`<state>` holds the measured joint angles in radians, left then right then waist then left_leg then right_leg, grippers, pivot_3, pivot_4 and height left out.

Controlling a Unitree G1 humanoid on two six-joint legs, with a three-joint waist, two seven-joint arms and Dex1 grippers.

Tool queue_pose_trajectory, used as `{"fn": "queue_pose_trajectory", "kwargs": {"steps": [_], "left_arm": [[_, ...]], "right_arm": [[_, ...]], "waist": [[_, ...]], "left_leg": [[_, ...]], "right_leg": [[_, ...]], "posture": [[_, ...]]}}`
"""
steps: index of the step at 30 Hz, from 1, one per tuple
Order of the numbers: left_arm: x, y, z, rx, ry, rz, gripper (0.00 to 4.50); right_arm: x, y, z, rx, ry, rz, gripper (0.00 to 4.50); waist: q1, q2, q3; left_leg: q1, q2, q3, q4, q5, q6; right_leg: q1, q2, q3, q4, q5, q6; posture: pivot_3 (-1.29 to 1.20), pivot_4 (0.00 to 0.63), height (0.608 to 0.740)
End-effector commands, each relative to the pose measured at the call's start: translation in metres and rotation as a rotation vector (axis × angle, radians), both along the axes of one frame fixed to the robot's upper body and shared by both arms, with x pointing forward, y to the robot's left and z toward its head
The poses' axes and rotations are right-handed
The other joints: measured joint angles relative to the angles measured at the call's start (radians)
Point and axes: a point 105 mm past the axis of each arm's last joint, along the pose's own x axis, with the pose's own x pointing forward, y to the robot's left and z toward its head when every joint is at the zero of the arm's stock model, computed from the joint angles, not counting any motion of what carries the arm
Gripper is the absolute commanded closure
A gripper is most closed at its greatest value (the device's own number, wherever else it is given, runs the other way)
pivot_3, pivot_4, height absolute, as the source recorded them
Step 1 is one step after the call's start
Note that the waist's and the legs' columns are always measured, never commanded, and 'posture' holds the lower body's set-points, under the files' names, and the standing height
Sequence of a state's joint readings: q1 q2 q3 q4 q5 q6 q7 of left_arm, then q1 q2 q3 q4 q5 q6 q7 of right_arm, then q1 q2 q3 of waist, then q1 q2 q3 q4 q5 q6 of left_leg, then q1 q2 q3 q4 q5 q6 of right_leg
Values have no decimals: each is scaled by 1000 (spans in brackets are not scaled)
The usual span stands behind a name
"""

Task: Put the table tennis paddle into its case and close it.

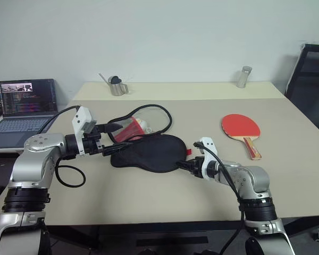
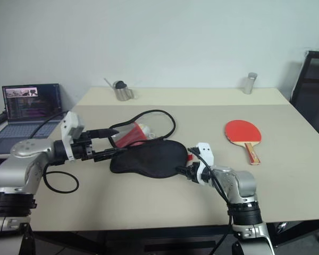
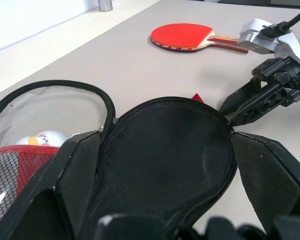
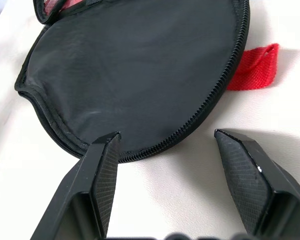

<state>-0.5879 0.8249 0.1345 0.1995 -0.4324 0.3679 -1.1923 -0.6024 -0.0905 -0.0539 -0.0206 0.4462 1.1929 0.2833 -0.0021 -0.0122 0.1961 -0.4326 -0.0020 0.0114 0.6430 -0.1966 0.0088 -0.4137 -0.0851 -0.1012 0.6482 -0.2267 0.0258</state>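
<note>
The table tennis paddle [image 1: 241, 129] lies flat on the table's right side, red face up, with its wood handle toward me. The case [image 1: 149, 152] lies open in the middle: its black half rests flat, and its red mesh flap [image 1: 128, 129] with the black zipper rim stands up behind it. My left gripper [image 1: 124, 134] is open, its fingers [image 3: 65, 175] either side of the case's left end. My right gripper [image 1: 181, 163] is open at the case's right edge, its fingers [image 4: 102, 170] straddling the zipper rim beside a red tab [image 4: 255, 67]. It is well left of the paddle.
An open laptop [image 1: 24, 109] sits on a side table at the left. At the back of the table [image 1: 165, 202] stand a metal jug [image 1: 117, 86] and a metal shaker [image 1: 244, 77]. A black chair [image 1: 313, 79] stands at the far right.
</note>
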Motion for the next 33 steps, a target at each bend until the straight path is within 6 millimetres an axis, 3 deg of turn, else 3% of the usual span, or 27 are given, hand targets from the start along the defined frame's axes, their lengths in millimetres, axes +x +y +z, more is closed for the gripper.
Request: {"fn": "queue_pose_trajectory", "kwargs": {"steps": [1, 4, 7, 13, 15, 30, 33], "left_arm": [[-2, 4, 14, 14, -52, 6, 0], [-2, 4, 14, 15, -54, 6, 0], [-2, 4, 14, 16, -55, 7, 0], [-2, 2, 12, 17, -56, 4, 0], [-2, 1, 11, 17, -55, 2, 0], [-3, -12, 7, 24, -54, -37, 0], [-3, -15, 5, 24, -53, -40, 0]], "right_arm": [[-1, 18, 6, 28, -6, 57, 1245], [0, 29, 8, 43, -8, 75, 1245], [1, 36, 11, 50, -20, 85, 1851], [5, 33, 15, 61, -24, 72, 3986], [10, 26, 16, 52, -31, 53, 4481], [59, -77, 54, -295, -150, 77, 4481], [73, -90, 66, -356, -199, 75, 4481]], "waist": [[0, 0, 0], [-3, 0, 0], [-5, 0, 0], [-4, 0, 0], [-4, 0, 0], [-1, -1, 1], [-1, -1, 1]], "left_leg": [[0, 0, 0, 0, 0, 0], [0, 0, 0, 0, 0, 0], [0, 1, 1, 0, 0, 0], [0, 1, 2, -1, 0, 0], [0, 1, 2, -1, 0, 0], [-1, 0, 4, -2, 0, 0], [-1, 0, 7, -2, 0, 0]], "right_leg": [[0, 0, 0, 0, 0, 0], [-1, 1, 1, 0, 0, 0], [-1, 1, 2, 1, 0, 0], [-1, 1, 2, 0, 0, 0], [-1, 1, 2, 0, 0, 0], [-4, 1, 4, 0, 0, 0], [-6, 1, 5, 1, 0, 0]], "posture": [[0, 150, 740], [0, 150, 740], [0, 150, 740], [0, 150, 740], [0, 150, 740], [0, 150, 740], [0, 150, 740]]}}
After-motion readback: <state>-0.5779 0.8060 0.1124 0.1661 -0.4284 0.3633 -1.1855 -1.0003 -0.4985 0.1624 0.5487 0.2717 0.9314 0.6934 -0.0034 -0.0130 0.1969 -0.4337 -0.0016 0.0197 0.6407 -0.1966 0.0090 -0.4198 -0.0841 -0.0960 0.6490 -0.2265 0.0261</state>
